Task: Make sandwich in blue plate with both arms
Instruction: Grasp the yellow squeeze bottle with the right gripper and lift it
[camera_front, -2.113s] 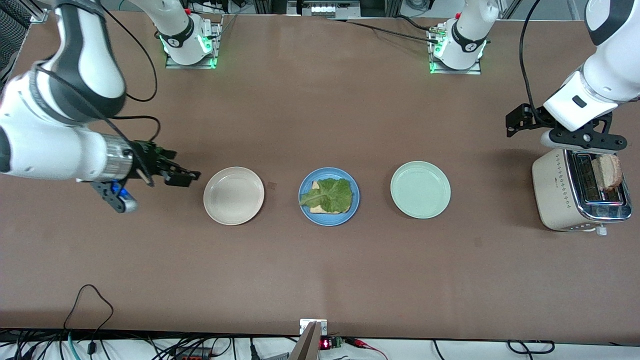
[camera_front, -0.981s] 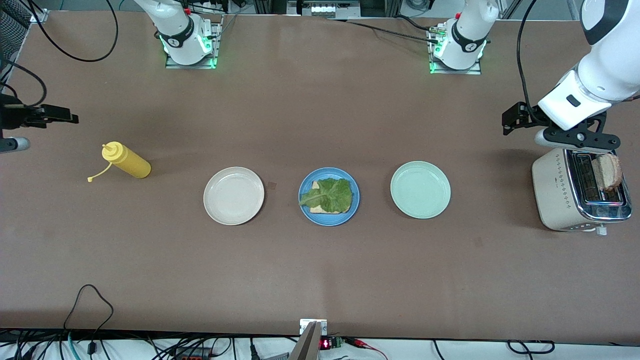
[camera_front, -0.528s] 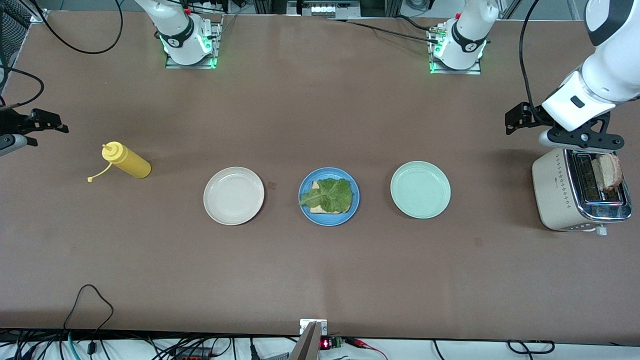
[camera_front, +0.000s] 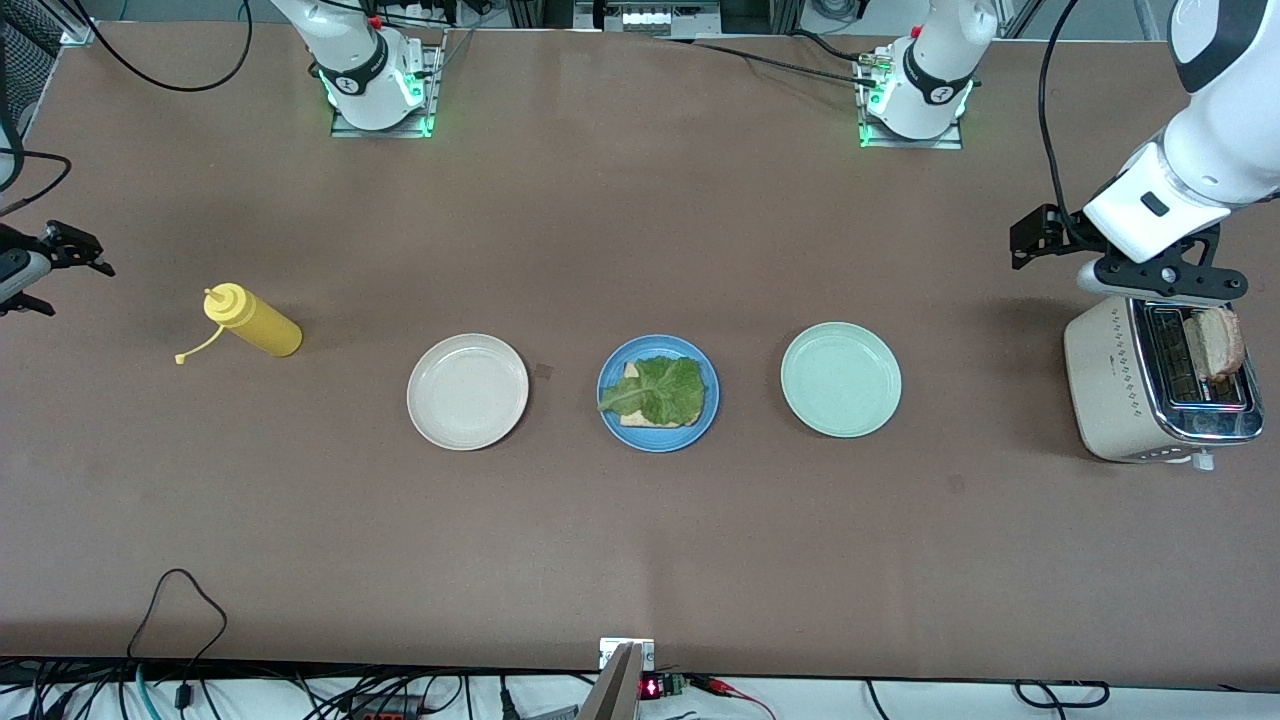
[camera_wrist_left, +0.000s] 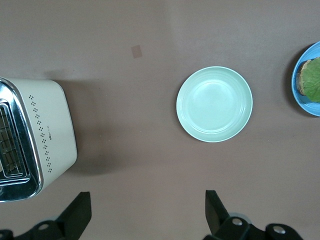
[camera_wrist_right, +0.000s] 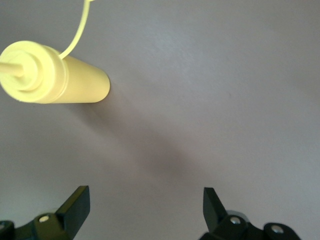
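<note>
The blue plate (camera_front: 660, 443) sits mid-table between two other plates. It holds one toast slice (camera_front: 638, 419) with a ruffled green lettuce leaf (camera_front: 660, 390) on top. A second toast slice (camera_front: 1216, 342) stands in the toaster (camera_front: 1110, 385) at the left arm's end of the table. My left gripper (camera_front: 1160, 283) hangs open and empty in the air by the toaster. The left wrist view shows its jaws (camera_wrist_left: 147, 215) wide apart, the toaster (camera_wrist_left: 45, 135) and the blue plate's edge (camera_wrist_left: 296, 82). My right gripper (camera_front: 55, 262) is open and empty at the right arm's end of the table.
A cream plate (camera_front: 467, 391) lies beside the blue plate toward the right arm's end, and a pale green plate (camera_front: 840, 379) toward the left arm's end. A yellow squeeze bottle (camera_front: 250, 322) stands upright near my right gripper; it also shows in the right wrist view (camera_wrist_right: 55, 80).
My right arm has drawn back from beside the cream plate to the table's end, uncovering the yellow bottle. My left gripper has only shifted slightly by the toaster.
</note>
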